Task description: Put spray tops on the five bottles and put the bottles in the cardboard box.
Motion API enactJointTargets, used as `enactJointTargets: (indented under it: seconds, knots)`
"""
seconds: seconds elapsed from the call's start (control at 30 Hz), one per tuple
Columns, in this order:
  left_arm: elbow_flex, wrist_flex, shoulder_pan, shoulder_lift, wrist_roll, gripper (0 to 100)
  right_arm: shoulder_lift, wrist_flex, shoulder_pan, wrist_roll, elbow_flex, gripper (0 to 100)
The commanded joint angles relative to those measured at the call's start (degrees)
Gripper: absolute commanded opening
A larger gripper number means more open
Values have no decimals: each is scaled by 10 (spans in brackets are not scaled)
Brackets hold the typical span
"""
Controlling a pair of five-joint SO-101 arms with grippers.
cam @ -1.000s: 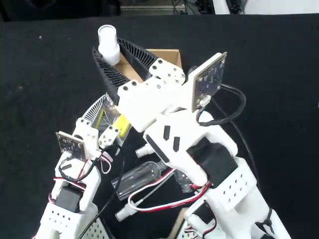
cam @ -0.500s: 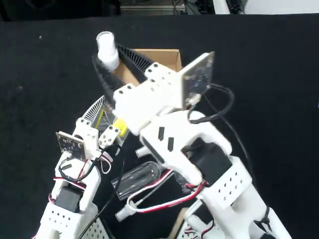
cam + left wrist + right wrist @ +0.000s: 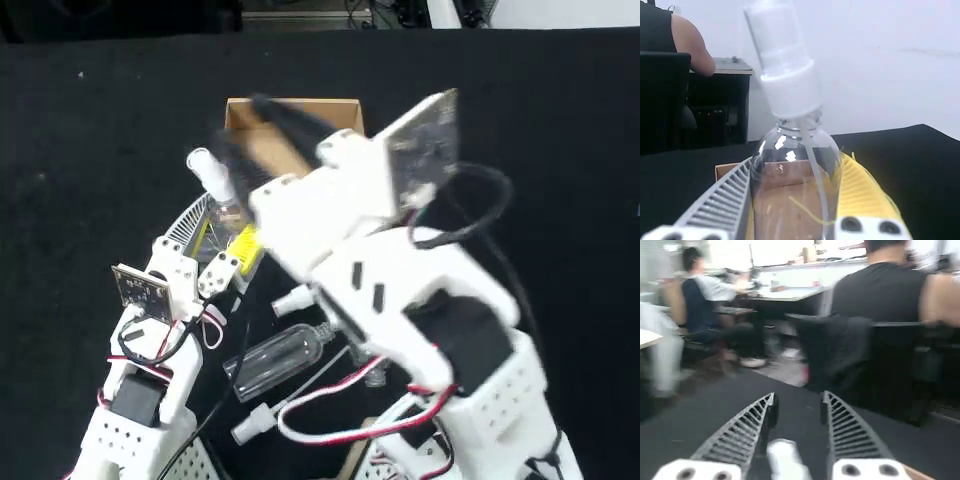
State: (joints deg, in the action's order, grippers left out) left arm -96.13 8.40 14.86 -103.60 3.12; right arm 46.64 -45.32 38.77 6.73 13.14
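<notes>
From above, finds the left claw (image 3: 218, 228) closed around a clear bottle (image 3: 228, 213), held upright just short of the cardboard box (image 3: 340, 110), with a white spray top (image 3: 205, 166) perched crooked at its neck. Finds the right claw (image 3: 235, 120) blurred over the box, close beside that top, and a second bottle (image 3: 275, 360) lying on the desk (image 3: 520, 120) among loose tops (image 3: 295, 298). From the left wrist, shows the top tilted rather than seated, its thin tube (image 3: 812, 165) hanging down inside the bottle. From the right wrist, shows fingers (image 3: 747, 432) parted, with a blurred white shape (image 3: 782, 460) low between them; cannot tell whether touching. Probably light, thin-walled and slick, so grip low on the body, firmly but without crushing. Take the top by its collar, not the nozzle, and press squarely onto the neck.
</notes>
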Motion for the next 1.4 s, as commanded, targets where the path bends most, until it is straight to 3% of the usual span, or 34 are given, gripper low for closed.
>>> enactJointTargets:
  seconds: [0.0,0.13,0.27,0.47,0.6,1.1,1.3,1.37]
  knots:
    - [-13,-6,2,-8,-7,30,15,-84,-149,-40,-45,82]
    - [-13,-5,2,-7,-7,30,-4,-127,-270,-19,31,90]
    - [-13,-5,2,-4,-7,30,-35,-120,-343,8,124,162]
    - [-13,-4,2,-4,-7,30,-152,18,-346,11,228,155]
    - [-13,-4,2,-4,-7,30,-263,78,-338,9,211,158]
    - [-13,-4,2,-4,-7,30,-520,84,-316,4,65,157]
    - [-13,-4,2,-4,-7,30,-553,80,-309,-94,68,150]
    - [-13,-4,2,-4,-7,30,-559,79,-309,-123,68,106]
